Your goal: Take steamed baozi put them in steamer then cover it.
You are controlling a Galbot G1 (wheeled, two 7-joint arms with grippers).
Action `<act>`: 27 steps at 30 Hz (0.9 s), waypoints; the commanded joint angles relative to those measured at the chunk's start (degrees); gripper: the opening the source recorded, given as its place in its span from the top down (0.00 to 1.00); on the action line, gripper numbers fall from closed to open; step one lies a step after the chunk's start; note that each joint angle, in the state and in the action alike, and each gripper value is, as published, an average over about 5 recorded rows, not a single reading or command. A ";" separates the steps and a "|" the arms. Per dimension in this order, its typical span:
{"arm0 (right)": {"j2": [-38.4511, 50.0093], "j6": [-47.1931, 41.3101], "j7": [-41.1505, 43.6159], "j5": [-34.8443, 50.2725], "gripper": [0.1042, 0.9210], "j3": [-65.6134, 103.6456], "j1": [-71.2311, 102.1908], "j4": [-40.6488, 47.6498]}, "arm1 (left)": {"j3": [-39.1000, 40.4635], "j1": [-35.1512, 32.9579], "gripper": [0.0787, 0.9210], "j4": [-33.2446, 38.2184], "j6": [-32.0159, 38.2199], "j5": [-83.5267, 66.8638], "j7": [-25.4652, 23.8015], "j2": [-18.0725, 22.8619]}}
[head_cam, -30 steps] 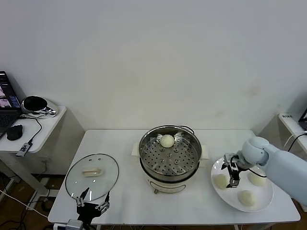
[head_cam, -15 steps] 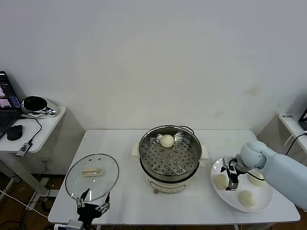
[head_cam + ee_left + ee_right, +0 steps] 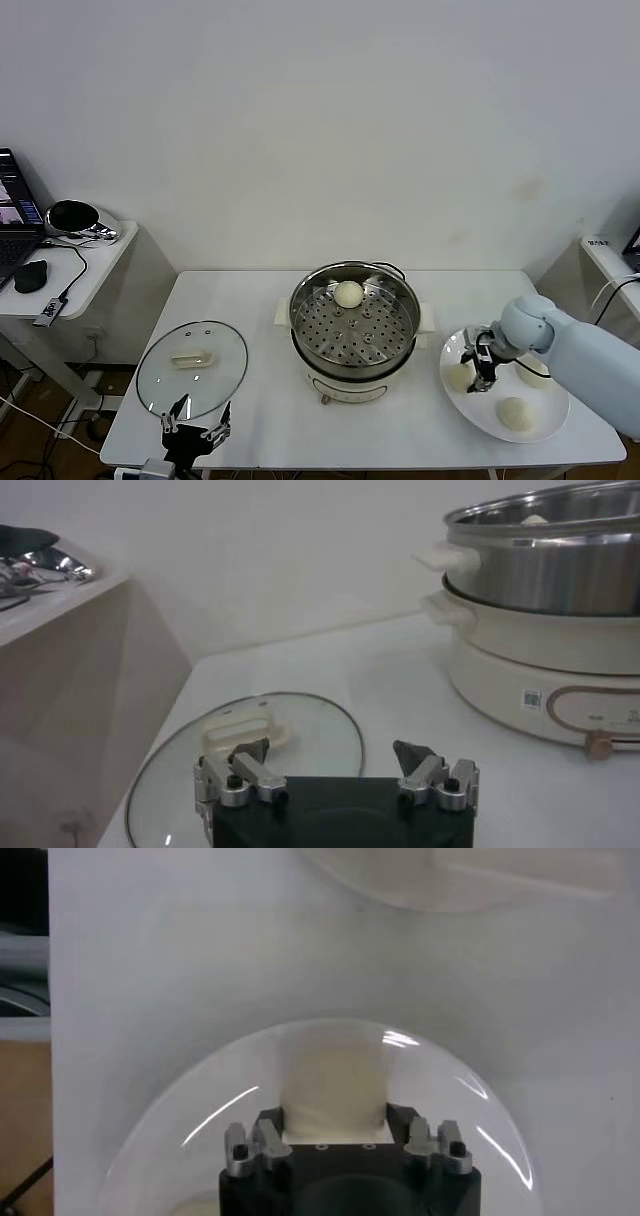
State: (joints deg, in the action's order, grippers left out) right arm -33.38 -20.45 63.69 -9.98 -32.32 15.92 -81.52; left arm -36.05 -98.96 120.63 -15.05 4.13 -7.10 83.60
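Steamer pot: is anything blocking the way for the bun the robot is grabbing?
Nothing visible does. The steamer is uncovered; the cover lies on the table to its left. The right end effector straddles a bun on the plate, beside the pot.

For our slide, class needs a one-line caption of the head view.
Right gripper reaches a baozi on the plate; one bun sits in the steamer.

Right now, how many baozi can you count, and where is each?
4: one baozi in the steamer; three on the plate: left, front, right. None seems hidden.
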 commanded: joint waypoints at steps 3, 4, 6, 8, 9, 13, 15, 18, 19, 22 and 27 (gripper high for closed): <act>3.91 -0.26 1.28 3.73 0.39 -2.06 -8.29 -1.99 | 0.70 1.02 0.12 -0.64 0.01 0.04 -0.02 -0.14; 4.72 -0.34 1.48 4.62 0.39 -3.22 -10.55 -2.71 | 0.77 1.32 0.12 -0.87 0.01 0.03 -0.01 -0.19; 6.04 -0.64 2.14 6.10 0.39 -5.03 -14.76 -4.27 | 0.77 1.87 0.12 -1.23 0.00 0.09 -0.02 -0.22; 7.25 -1.09 3.38 7.53 0.39 -6.97 -19.68 -6.23 | 0.48 2.38 0.12 -1.34 -0.02 0.30 -0.04 -0.11; 7.65 -1.32 4.12 8.23 0.39 -8.10 -22.27 -7.08 | 0.22 2.60 0.12 -1.29 -0.05 0.41 -0.02 0.01; 7.59 -2.60 6.38 12.51 0.39 -15.40 -34.69 -9.24 | -0.60 2.94 0.12 -0.80 -0.08 0.50 0.12 0.02; 5.96 -3.37 6.97 14.72 0.39 -20.40 -41.76 -9.56 | -0.71 2.82 0.12 -0.42 -0.01 0.41 0.12 -0.34; 1.31 -5.33 7.39 18.37 0.39 -26.79 -50.44 -9.58 | -0.97 2.77 0.12 0.43 -0.18 0.34 0.32 -0.65; -0.49 -6.21 7.45 19.54 0.39 -27.70 -51.76 -9.47 | -1.05 2.79 0.12 0.73 -0.40 0.41 0.47 -0.66; -6.94 -9.25 7.52 23.27 0.39 -28.92 -54.16 -8.50 | -1.28 2.87 0.12 1.48 -2.10 1.18 1.23 -0.62; -17.20 -12.19 7.38 24.40 0.39 -31.48 -54.59 -4.77 | -1.94 2.67 0.12 2.02 -4.56 1.69 2.30 -0.63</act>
State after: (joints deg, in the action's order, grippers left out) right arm -37.25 -27.82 69.97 7.78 -54.97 -26.27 -88.19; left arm -37.34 -96.34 121.65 -16.49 5.04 -5.81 83.11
